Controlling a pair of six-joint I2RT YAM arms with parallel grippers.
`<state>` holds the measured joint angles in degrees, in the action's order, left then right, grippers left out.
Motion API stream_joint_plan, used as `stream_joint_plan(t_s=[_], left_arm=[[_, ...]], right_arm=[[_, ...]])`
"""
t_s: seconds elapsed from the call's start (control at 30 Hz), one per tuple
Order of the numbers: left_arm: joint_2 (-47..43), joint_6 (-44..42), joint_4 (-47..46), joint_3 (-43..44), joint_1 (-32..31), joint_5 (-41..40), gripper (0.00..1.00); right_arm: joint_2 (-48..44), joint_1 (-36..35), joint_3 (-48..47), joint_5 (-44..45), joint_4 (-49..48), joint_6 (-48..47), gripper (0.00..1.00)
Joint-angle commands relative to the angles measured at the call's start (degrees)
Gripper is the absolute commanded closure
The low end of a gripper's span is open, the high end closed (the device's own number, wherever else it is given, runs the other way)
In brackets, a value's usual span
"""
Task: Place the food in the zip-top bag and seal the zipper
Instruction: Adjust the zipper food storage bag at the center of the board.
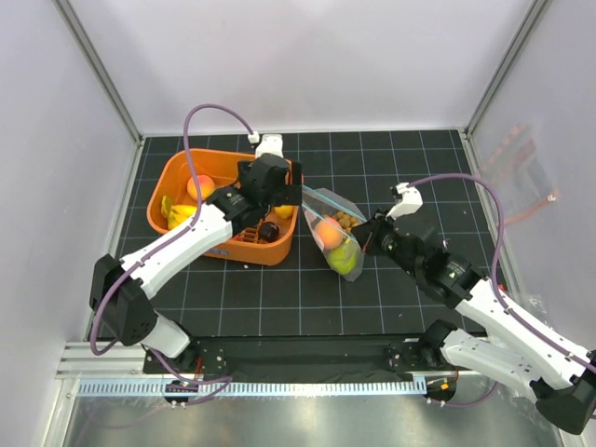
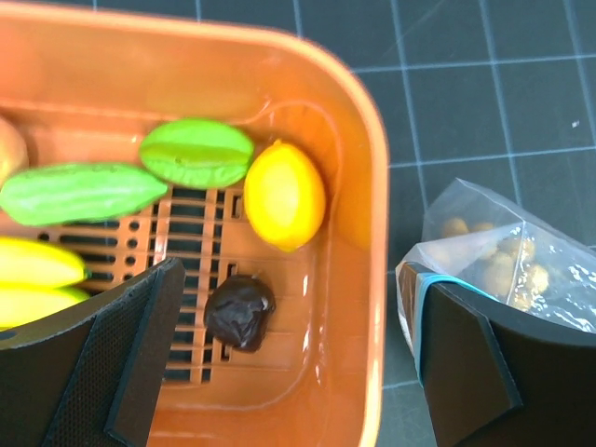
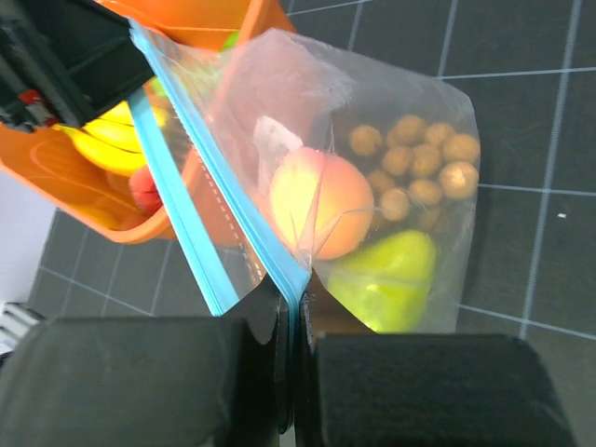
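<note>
The zip-top bag [image 1: 337, 233], held up beside the basket [image 2: 358, 242], is pinched at the zipper [image 3: 191, 237] by the right gripper [image 3: 291, 321], apparently to hold the mouth up. The left gripper [image 2: 289, 363] is spread wide over food [image 2: 284, 196] in the basket.

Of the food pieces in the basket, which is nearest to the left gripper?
The dark brown piece, in the gap of the open left gripper; the lemon and green pieces lie farther off.

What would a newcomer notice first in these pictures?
The bright orange basket stands out at the back left, a lemon and green pieces inside, under the open left gripper. Right of it, the right gripper pinches the teal zipper of a clear bag holding a peach.
</note>
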<state>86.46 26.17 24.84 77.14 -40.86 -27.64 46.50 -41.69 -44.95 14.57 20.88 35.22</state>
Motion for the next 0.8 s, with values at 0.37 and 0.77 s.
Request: stream_joint_plan(t_s=[0.37, 0.77], left_arm=[[-10.15, -3.49, -10.33, -11.48, 16.35, 9.75, 0.02], [-8.06, -10.26, -6.04, -6.22, 2.45, 31.81, 0.00]], right_arm=[[-5.21, 0.74, -0.31, 11.10, 10.23, 0.11, 0.99], [-1.67, 0.82, -0.93, 11.01, 8.56, -0.68, 0.99]])
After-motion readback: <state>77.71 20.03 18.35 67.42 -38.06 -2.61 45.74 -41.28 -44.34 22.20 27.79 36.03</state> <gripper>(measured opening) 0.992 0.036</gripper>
